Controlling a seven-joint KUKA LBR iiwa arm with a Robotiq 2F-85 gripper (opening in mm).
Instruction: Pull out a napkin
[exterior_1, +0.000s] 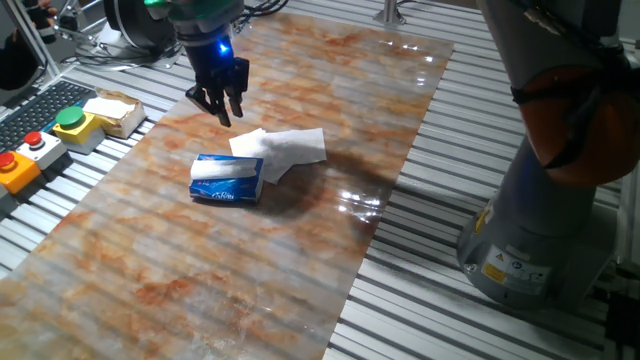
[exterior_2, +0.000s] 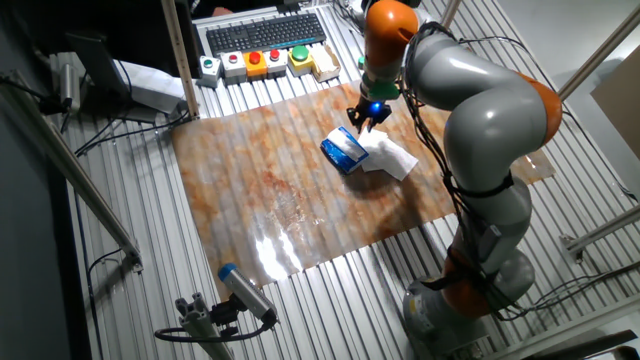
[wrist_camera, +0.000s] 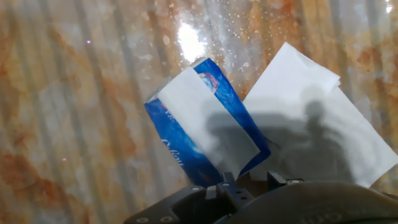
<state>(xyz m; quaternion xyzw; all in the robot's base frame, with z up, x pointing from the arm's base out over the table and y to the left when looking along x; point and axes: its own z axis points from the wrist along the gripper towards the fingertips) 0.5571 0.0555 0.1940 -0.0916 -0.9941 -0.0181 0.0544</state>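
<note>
Here the gripper (exterior_1: 224, 103) hangs above the desk (exterior_1: 300, 260), just beyond the far side of the blue tissue pack (exterior_1: 228, 180); its dark fingers (exterior_1: 236, 104) look nearly together with nothing between them, though neither fixed view resolves the gap well enough to tell whether they are parted or closed. The hand view shows the base of the gripper and its fingers at the bottom edge. The napkin (exterior_1: 285, 150) lies flat on the marbled surface, touching the right side of the pack and spreading away from it. A second white panel (wrist_camera: 205, 121) sits on top of the pack; whether it is the pack's flap or another sheet cannot be told. The napkin is judged very light, limp and easily torn, so it would follow a gentle pull but crumple or rip under a hard pinch. Because it lies flat, a free corner or the slightly raised fold nearest the pack offers the best hold. The light pack may slide along unless the pull runs away from it.
</note>
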